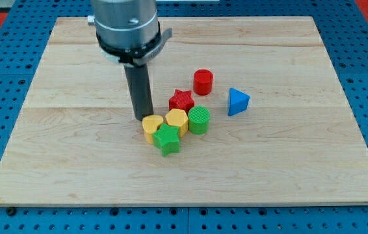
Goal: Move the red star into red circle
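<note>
Wooden board point(73, 162) on a blue pegboard surface point(2, 26). My tip point(143, 117) is down on the board just at the view's left of the block cluster, right above the yellow block point(151, 126) at the cluster's left end, close enough that I cannot tell whether it touches. No pincer on this rig, only the dark rod, so there is no open or closed state to log and nothing is gripped. Red star point(181, 101) sits at the top of the cluster, to the right of my tip, apart from it. Red circle point(203, 82) lies just up and right of the star, a small gap between them. Below the star: a yellow hexagon point(177, 120), a green circle point(198, 119) at its right, a green star point(167, 140) lowest. Blue triangle point(238, 101) stands off alone at the right.
</note>
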Controlling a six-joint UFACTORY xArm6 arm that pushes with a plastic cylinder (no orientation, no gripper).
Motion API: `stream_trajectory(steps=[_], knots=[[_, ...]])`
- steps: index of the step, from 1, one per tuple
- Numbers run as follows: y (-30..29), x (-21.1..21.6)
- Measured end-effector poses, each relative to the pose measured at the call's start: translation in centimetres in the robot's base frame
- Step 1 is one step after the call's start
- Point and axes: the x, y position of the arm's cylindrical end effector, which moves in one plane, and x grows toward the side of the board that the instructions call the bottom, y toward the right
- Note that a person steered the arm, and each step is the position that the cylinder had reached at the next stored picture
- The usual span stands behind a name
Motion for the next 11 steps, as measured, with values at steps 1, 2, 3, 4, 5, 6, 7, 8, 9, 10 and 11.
stream_trajectory(steps=[1, 2, 3, 4, 5, 6, 7, 8, 9, 10, 11], knots=[[-0.9, -1.9], [-1.4, -4.6], [-1.4, -4.7], [-1.6, -4.7], [-1.7, -4.7], [-1.6, -4.5], [-1.4, -2.5], [-1.1, -1.7], [1.7, -1.7], [4.5, -2.2], [6.1, -3.3]])
